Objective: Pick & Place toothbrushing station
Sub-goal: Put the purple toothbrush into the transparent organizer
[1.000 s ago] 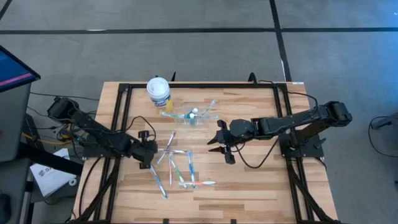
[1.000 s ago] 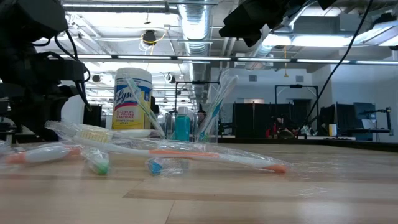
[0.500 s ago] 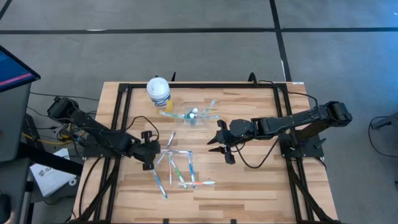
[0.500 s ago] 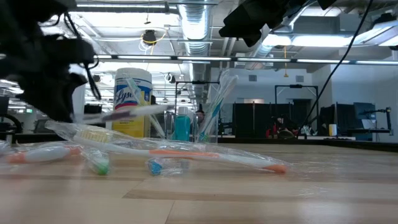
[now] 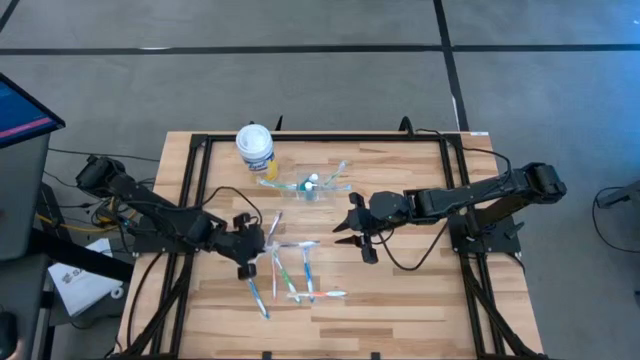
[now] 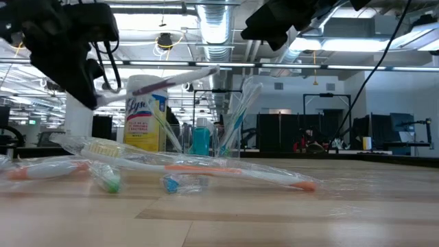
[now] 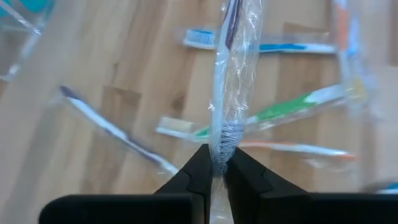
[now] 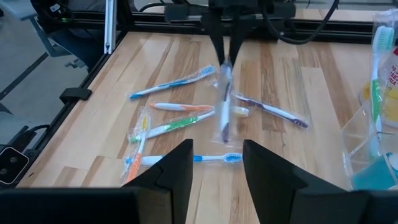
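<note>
Toothbrushes (image 5: 290, 270) lie loose mid-table in your high view, thin wrapped sticks on slatted wood. The left gripper (image 5: 256, 246) sits at the pile's near-left edge, clamped on a wrapped toothbrush (image 5: 268, 243). The right gripper (image 5: 357, 238) waits right of the pile, fingers spread and holding nothing, bare wood around it. The clear cup (image 5: 308, 187), holding brushes and the blue tube, stands beyond the pile; the canister (image 5: 255, 147) is near the table (image 5: 420, 300) far edge.

Low view: you see the held brush (image 6: 168, 80) lifted clear of the table, tilted, crinkly clear wrap. Cup (image 6: 206, 137) stands beside the canister (image 6: 146, 113).

Left wrist view: fingers (image 7: 200, 174) pinch the wrap (image 7: 231, 93) at the bristle end, above other brushes.

Right wrist view: the held brush (image 8: 222, 106) hangs over the pile; wood toward you has brushes on it.
</note>
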